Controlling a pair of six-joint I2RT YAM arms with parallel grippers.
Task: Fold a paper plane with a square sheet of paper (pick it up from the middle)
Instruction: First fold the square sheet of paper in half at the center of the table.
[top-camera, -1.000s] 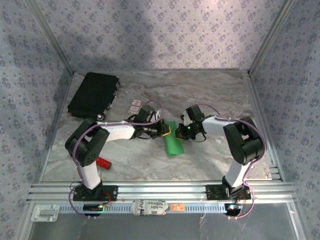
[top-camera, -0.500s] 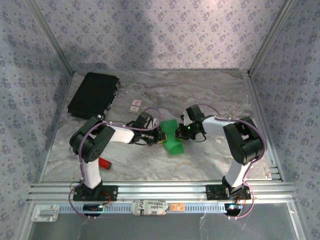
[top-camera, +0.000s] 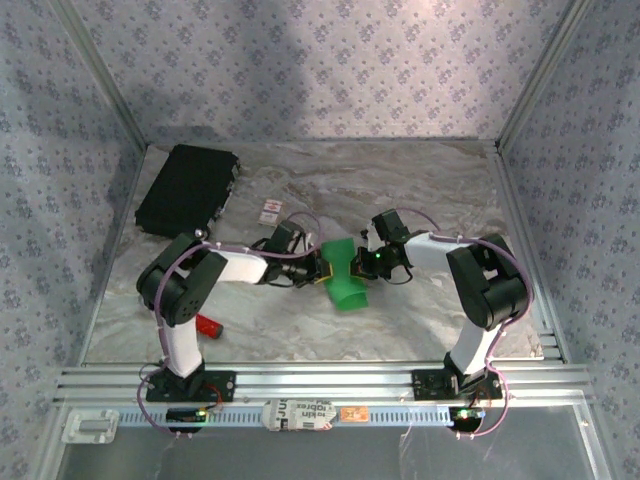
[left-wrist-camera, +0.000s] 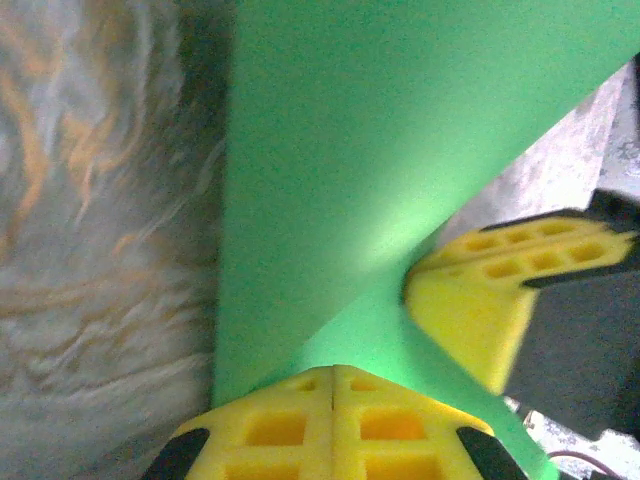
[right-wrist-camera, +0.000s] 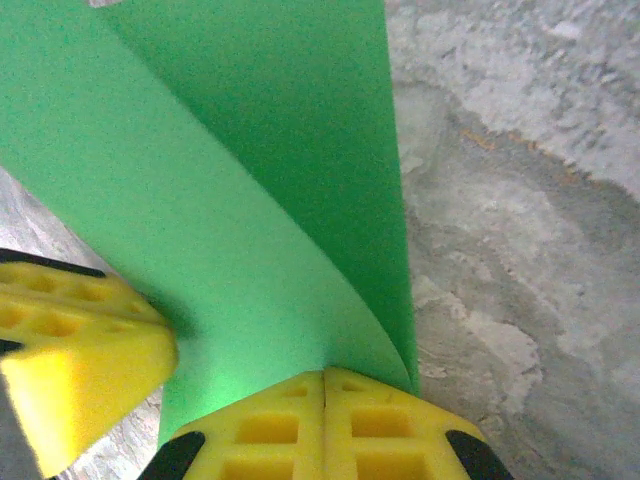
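The square sheet of paper (top-camera: 346, 284) is bright green and bowed up off the marble table between my two grippers. My left gripper (top-camera: 322, 268) is shut on its left edge, and the right gripper (top-camera: 364, 263) is shut on its right edge. In the left wrist view the sheet (left-wrist-camera: 380, 130) curves up from my closed yellow tips (left-wrist-camera: 333, 372), with a finger (left-wrist-camera: 480, 300) of the other gripper pressed into it at the right. In the right wrist view the paper (right-wrist-camera: 230, 180) rolls into the closed right gripper (right-wrist-camera: 325, 375), and a left finger (right-wrist-camera: 70, 345) shows at the lower left.
A black rectangular case (top-camera: 188, 188) lies at the back left. A small white card with red marks (top-camera: 269, 211) sits near it. A red bar-shaped tool (top-camera: 207, 325) lies by the left arm's base. Aluminium rails (top-camera: 320, 382) run along the near edge, with patterned walls on three sides.
My left gripper has come down and slightly to the left. The green paper, already bent up a second ago, is still in a raised curve. The right arm has stayed put.
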